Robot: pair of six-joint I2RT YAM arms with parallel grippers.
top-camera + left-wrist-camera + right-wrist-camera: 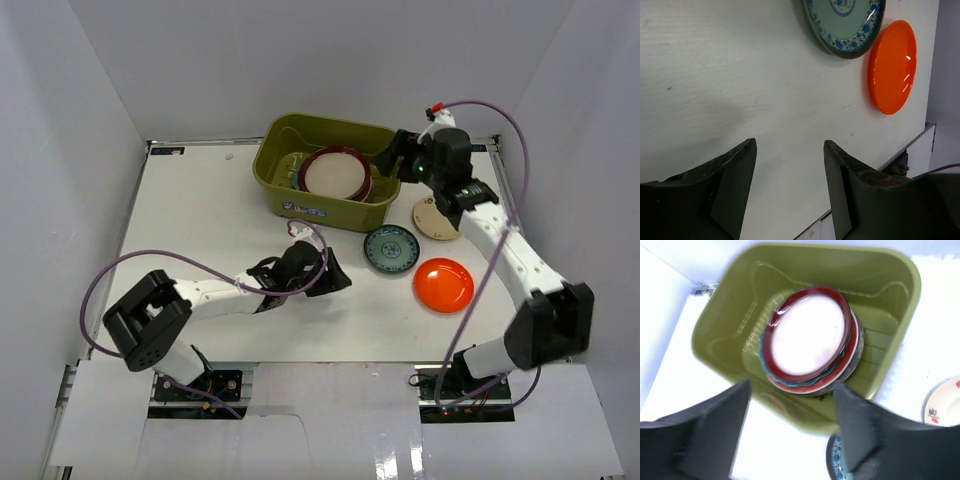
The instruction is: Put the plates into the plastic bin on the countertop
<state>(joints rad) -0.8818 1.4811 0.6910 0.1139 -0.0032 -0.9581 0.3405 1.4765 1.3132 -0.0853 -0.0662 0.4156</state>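
The olive-green plastic bin (283, 186) stands at the back of the countertop (200, 220). It holds a stack of plates with the dark-red-rimmed cream plate (337, 173) on top; teal and red rims show beneath it in the right wrist view (810, 332). The small teal patterned plate (390, 248), the orange plate (443, 284) and the small beige plate (433, 220) lie on the countertop right of the bin. My right gripper (384, 160) is open and empty above the bin's right rim. My left gripper (336, 276) is open and empty, low over the countertop left of the teal patterned plate.
White walls enclose the countertop. My right arm crosses over part of the beige plate. In the left wrist view the teal patterned plate (845, 22) and orange plate (892, 65) lie ahead of the fingers, near the metal front edge (900, 152).
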